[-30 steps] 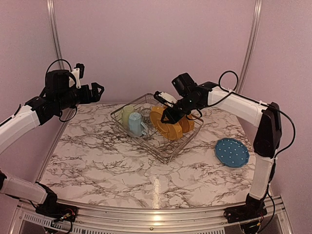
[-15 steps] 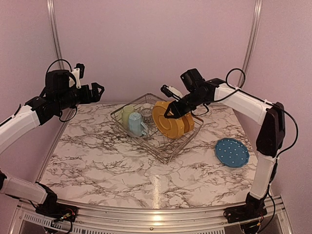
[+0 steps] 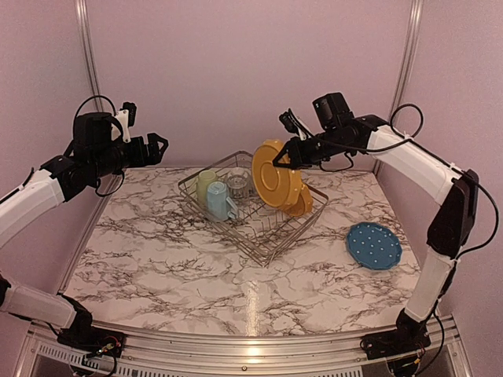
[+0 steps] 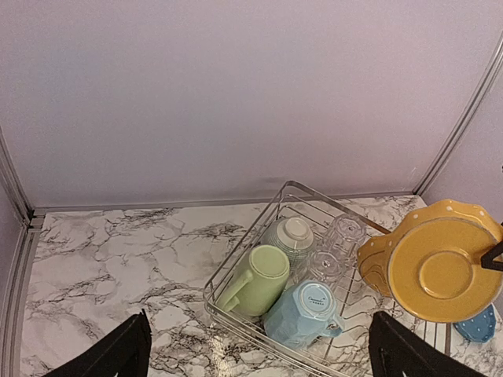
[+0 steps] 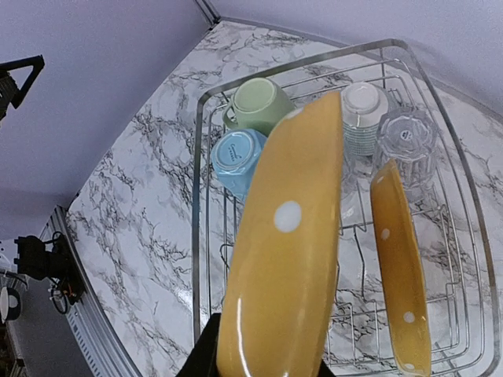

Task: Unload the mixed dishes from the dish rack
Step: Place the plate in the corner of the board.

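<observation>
Over the marble table (image 3: 157, 259), a yellow plate (image 3: 275, 177) is pinched only at its rim by the right gripper (image 3: 280, 162) and could be dropped onto the rack (image 3: 267, 255); the left gripper (image 3: 159, 145) is spread wide, empty.

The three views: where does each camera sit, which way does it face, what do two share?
Top external: high behind the bases, facing down over the table; left arm and right arm show.
Left wrist: high at left, facing the dish rack; its open jaws show at the bottom.
Right wrist: above the rack, facing down; its jaws grip the yellow plate.
Shared: both wrist views show the light blue mug.
</observation>
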You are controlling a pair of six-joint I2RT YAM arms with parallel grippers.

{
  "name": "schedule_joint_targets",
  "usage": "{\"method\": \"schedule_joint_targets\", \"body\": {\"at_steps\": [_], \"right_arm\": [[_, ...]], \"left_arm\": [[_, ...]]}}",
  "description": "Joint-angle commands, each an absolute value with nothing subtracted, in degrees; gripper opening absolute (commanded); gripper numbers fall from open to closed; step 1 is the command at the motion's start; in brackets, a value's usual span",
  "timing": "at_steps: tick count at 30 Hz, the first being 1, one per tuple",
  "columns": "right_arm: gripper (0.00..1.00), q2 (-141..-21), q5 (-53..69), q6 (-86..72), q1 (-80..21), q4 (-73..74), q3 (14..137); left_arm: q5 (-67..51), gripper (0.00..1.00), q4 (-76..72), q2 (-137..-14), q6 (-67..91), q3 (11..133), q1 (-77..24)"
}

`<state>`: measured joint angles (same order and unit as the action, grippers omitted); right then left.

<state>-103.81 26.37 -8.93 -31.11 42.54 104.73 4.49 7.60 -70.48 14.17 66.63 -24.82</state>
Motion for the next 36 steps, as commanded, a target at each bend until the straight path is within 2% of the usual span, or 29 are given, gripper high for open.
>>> {"method": "schedule_joint_targets", "body": {"at_steps": [1,12,19,24,29,36], "right_arm": [[0.0,-99.12,29.66,-13.8,-30.42,33.9,107.91],[0.0,-87.48,39.26,-25.82,-28.91,20.33,96.4],[0.0,-77.42,36.98,-28.2,-22.96,17.6,90.3],[0.0,-70.78,28.21,-25.04,-19.15,24.29,91.15],[0.0,-66.84,12.52,-18.21,-18.29,36.94,93.58],[0.0,-64.58,-3.44,-14.1,-18.28,45.69,87.9]], "left_arm": [[3.8,0.99,7.91,-70.72,14.5,66.8,-24.76],[3.55,0.99,7.91,-70.41,14.64,66.8,-24.77],[3.32,0.99,7.71,-70.38,14.85,66.64,-24.75],[3.6,0.99,7.65,-70.64,14.86,66.53,-24.72],[2.95,0.99,7.57,-70.54,15.27,66.62,-24.74],[2.74,0.99,7.55,-70.1,15.4,66.62,-24.71]]}}
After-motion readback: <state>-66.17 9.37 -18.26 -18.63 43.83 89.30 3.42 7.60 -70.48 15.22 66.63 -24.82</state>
